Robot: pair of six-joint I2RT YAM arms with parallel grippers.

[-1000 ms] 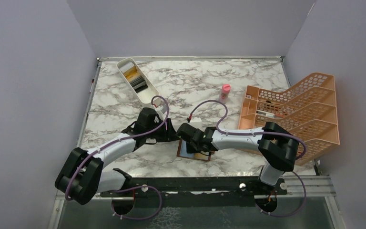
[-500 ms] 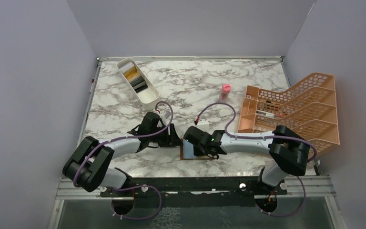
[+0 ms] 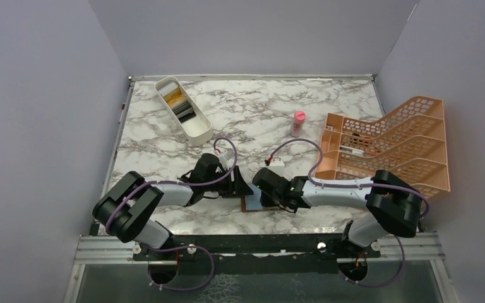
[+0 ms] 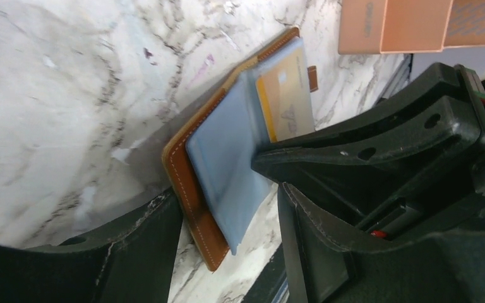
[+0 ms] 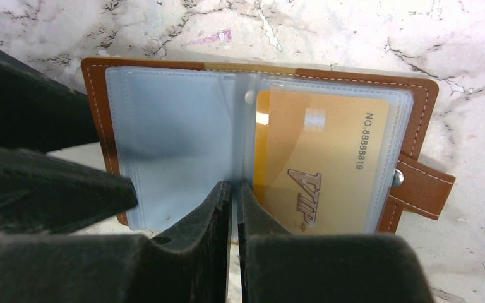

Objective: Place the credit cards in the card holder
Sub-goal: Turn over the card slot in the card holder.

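Left hand (image 4: 227, 202) has spread wider beside the open card holder (image 5: 164, 132); right hand (image 5: 235, 189) pinches its middle.

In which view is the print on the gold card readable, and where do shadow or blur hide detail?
Right wrist view: the gold card in the card holder is sharp, its VIP print readable; the right end effector is dark, soft. Left wrist view: card slanted, print unclear, shadow on the marble table beside the holder. Top external view: even light, no print legible.
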